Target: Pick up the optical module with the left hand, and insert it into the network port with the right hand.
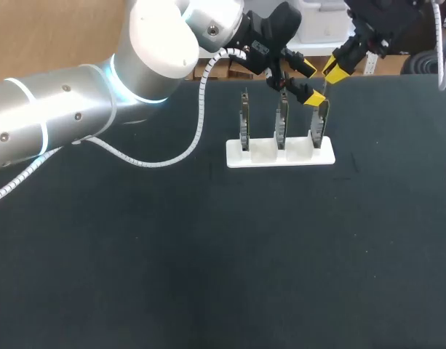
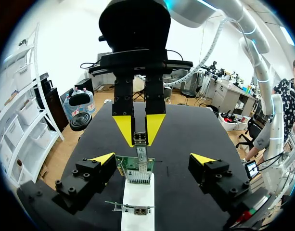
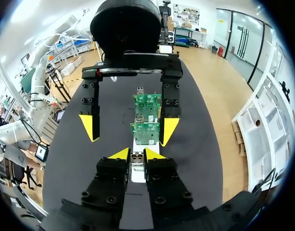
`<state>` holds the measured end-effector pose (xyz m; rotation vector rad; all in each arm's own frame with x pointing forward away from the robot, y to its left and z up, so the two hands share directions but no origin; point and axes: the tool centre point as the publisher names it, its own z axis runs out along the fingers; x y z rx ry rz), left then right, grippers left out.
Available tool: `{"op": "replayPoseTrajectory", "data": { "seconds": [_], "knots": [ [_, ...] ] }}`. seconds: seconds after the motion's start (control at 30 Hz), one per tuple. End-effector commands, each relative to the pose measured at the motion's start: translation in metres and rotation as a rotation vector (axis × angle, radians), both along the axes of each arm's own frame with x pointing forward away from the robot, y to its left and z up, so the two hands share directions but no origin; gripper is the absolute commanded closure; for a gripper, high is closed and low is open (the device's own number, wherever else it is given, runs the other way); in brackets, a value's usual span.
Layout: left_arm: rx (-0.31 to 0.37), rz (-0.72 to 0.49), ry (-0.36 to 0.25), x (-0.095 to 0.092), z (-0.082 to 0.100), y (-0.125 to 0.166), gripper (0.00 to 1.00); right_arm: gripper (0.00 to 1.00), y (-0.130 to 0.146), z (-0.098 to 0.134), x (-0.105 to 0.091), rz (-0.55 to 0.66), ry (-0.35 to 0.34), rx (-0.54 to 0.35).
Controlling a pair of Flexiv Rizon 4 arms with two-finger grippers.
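Right wrist view: the right gripper point(image 3: 136, 155) has its fingers drawn narrow, pinching the optical module point(image 3: 136, 161) from both sides.
In the left wrist view the module hangs upright just over the top edge of a green network card point(image 2: 133, 167); I cannot tell whether it touches. The left gripper point(image 2: 152, 159) stands wide open, holding nothing, one finger on either side of that card. Two more cards point(image 1: 281, 125) stand in the same white holder point(image 1: 281, 157) on the dark table point(image 1: 208, 254).

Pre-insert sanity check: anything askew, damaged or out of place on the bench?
Nothing stands out. Three boards stand upright in the white holder. The right gripper grips the module just above the board at the holder's right end, and the left gripper hangs open beside it.
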<state>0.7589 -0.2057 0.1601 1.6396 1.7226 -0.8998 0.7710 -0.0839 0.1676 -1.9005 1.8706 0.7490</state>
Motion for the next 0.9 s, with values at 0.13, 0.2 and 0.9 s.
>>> {"op": "replayPoseTrajectory", "data": {
  "seconds": [0.13,0.2,0.9],
  "knots": [
    [0.004,-0.003,0.002,0.0020,0.0002,-0.0008,0.00,1.00,0.0024,-0.0008,-0.0022,-0.001,-0.003,-0.006],
    [0.004,-0.003,0.002,0.0020,0.0002,-0.0008,0.00,1.00,0.0028,-0.0015,-0.0027,0.002,-0.003,-0.012],
    [0.004,-0.003,0.002,0.0020,0.0002,-0.0008,0.00,1.00,0.0026,-0.0066,-0.0067,0.000,0.004,-0.021]
  ]
}}
